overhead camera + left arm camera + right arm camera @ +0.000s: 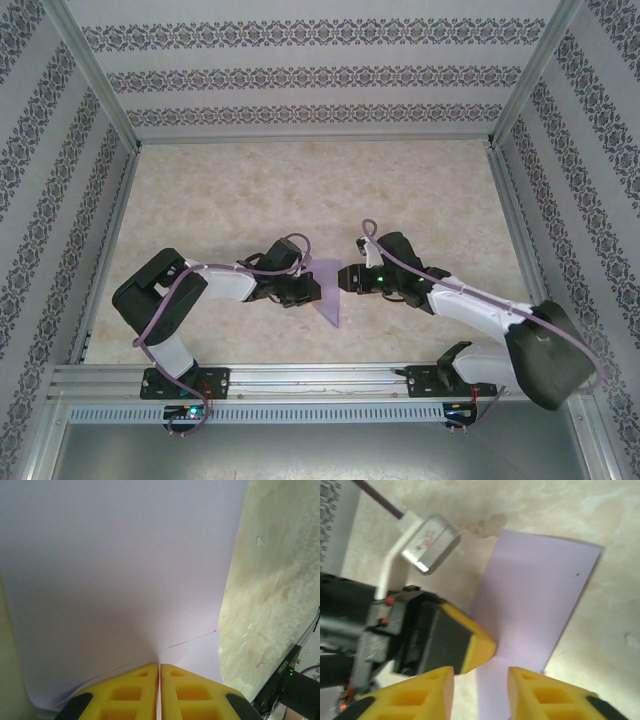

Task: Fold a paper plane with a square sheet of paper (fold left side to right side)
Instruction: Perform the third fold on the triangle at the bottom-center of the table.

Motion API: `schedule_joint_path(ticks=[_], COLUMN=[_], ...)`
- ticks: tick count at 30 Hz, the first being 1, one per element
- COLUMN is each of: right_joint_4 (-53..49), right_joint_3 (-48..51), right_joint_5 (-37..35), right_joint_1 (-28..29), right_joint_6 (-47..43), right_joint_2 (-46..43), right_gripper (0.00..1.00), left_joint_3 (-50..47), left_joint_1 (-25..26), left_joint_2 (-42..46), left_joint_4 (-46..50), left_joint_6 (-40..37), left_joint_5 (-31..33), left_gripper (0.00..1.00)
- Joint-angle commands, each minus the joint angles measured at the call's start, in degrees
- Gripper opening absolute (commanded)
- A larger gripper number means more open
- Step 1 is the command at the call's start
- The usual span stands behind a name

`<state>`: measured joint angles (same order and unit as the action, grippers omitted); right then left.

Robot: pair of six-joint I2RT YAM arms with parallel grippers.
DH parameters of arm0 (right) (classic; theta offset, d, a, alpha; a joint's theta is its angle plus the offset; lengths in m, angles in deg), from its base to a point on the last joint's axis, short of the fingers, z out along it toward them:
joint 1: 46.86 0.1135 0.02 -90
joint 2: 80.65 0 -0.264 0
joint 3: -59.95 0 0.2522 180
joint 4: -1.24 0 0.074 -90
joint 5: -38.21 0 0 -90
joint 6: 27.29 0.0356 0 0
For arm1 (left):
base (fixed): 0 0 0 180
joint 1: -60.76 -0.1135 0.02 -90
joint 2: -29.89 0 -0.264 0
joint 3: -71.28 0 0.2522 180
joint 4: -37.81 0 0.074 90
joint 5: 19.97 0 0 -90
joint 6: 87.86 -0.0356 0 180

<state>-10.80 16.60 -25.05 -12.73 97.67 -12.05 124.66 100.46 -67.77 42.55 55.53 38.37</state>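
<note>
Our left gripper (pixel 159 667) has its yellow fingers pressed together on the lavender sheet of paper (pixel 125 570), pinching a layered edge. Our right gripper (pixel 480 672) stands with its jaws apart, holding nothing (the sheet lies straight ahead of the gap). On the marbled table (pixel 300 190) the sheet sits between both grippers, its long axis running far to near. We judge the right gripper free to work the fold.

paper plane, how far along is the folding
Done: the paper is already folded over, layers showing. In hand: the left gripper is shut on its edge; the right gripper is open over it. Left: it looks like a flat strip, no wings, so more folds.
</note>
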Motion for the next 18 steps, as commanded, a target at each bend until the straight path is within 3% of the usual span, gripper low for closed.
schedule_joint_path(ticks=[1, 7, 18], right_joint_4=[-5.1, 3.4, 7.6], right_joint_3=[1.3, 6.9, 4.6], right_joint_5=[5.1, 7.8, 7.2], right_joint_1=[0.5, 6.7, 11.0], right_joint_6=[3.7, 14.3, 17.5], right_joint_2=[-3.7, -4.9, 5.6], right_gripper=[0.25, 0.07, 0.04], left_joint_3=[-2.6, -2.7, -2.3], left_joint_1=[0.6, 0.6, 0.6], left_joint_2=[-0.8, -1.1, -1.6], left_joint_4=[4.0, 4.1, 4.1], left_joint_6=[1.1, 1.1, 0.8], left_joint_5=[4.3, 4.6, 4.6], left_gripper=[0.1, 0.1, 0.1])
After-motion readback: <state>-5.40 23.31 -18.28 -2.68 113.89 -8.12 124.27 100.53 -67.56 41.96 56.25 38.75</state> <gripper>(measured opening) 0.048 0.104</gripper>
